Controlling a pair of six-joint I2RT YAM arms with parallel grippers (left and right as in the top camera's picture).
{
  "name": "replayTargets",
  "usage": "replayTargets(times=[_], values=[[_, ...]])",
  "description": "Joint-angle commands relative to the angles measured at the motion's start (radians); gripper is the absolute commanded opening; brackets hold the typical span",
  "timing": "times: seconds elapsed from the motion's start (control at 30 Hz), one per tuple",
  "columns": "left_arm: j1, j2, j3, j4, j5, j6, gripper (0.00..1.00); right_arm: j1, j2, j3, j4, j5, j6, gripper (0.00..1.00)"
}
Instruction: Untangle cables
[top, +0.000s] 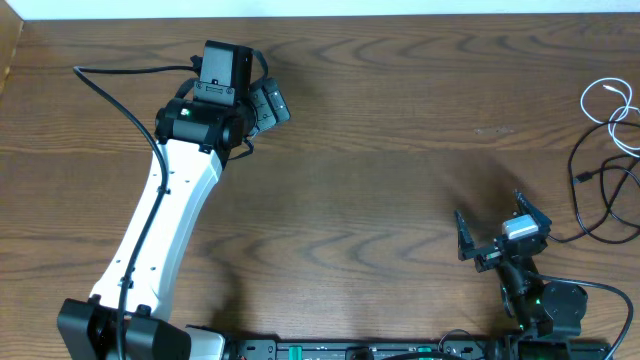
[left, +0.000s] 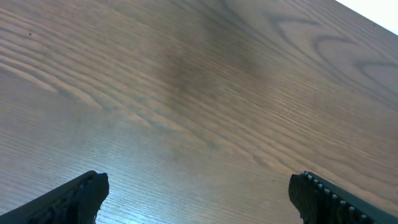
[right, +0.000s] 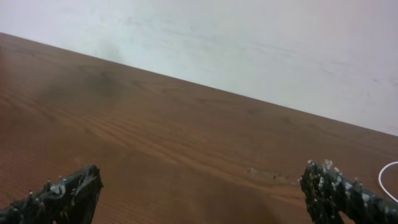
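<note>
The white cable (top: 588, 95) and the black cable (top: 582, 177) lie looped together at the table's far right edge, partly cut off by the frame. A bit of the white loop shows in the right wrist view (right: 388, 180). My right gripper (top: 496, 224) is open and empty, left of the cables and apart from them; its fingers frame bare wood in the right wrist view (right: 199, 196). My left gripper (top: 268, 106) is open and empty over the table's back, left of the middle, far from the cables; its wrist view (left: 199, 196) shows wood and a white corner beyond the table's edge.
The wooden table (top: 400, 120) spreads between the two arms. The left arm's own thick black wire (top: 110, 95) runs along its white link. A pale wall (right: 249, 43) stands beyond the table's far edge.
</note>
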Motion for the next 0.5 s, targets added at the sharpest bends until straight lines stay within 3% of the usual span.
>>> replayTargets(times=[0.0,0.1,0.37,0.47], values=[[0.0,-0.018,0.002,-0.001,-0.01,0.014,0.98,0.008,-0.006,-0.001,-0.006,0.002,-0.011,0.99],[0.001,-0.018,0.002,-0.052,-0.068,0.092,0.98,0.008,-0.006,-0.001,-0.006,0.002,-0.011,0.99],[0.002,-0.02,-0.002,-0.341,-0.124,0.092,0.98,0.008,-0.006,-0.001,-0.006,0.002,-0.011,0.99],[0.002,-0.062,-0.036,-0.367,-0.181,0.092,0.98,0.008,-0.006,-0.001,-0.006,0.002,-0.011,1.0]])
